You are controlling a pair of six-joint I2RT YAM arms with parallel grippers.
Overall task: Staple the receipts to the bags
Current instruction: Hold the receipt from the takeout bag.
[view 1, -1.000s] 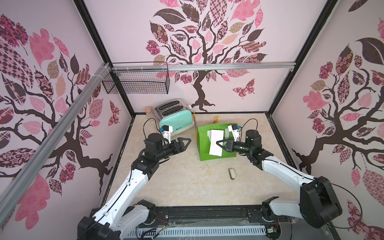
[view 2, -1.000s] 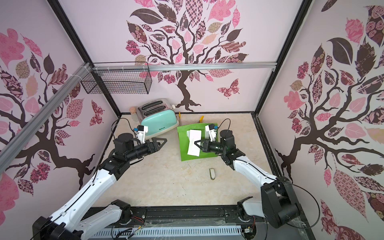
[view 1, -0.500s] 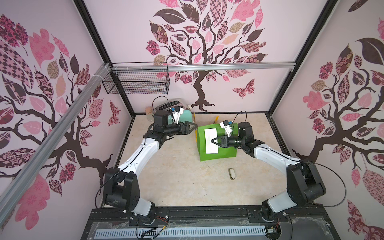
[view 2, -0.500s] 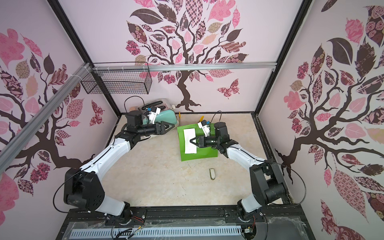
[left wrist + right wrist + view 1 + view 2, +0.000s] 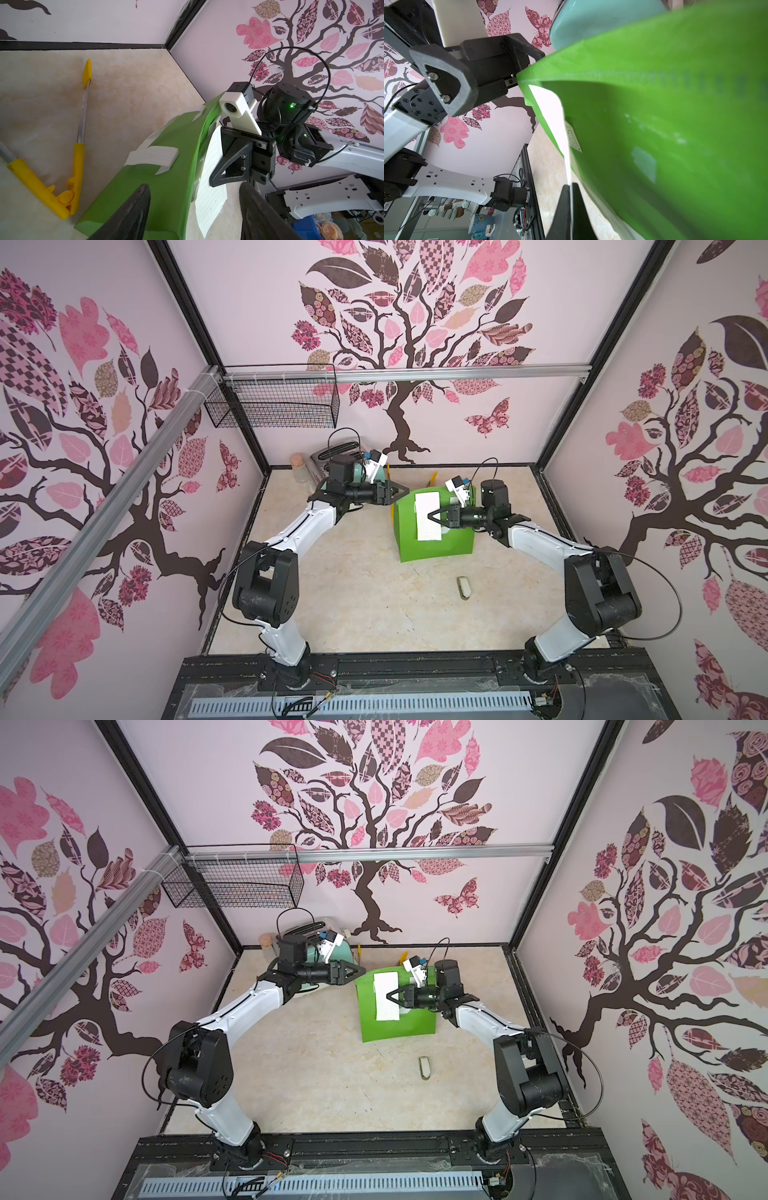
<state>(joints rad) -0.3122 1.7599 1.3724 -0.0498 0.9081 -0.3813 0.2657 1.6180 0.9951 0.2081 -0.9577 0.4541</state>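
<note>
My right tool (image 5: 430, 516) is clenched on the receipt (image 5: 427, 529) and holds this white slip against the front face of the green bag (image 5: 436, 549). The bag rises from the bench (image 5: 353, 605), in the middle near the back wall. My left tool (image 5: 406, 490) is released. Its fingers (image 5: 133, 209) stand wide apart, one on each side of the bag's upper edge, and I cannot tell if they touch it.
</note>
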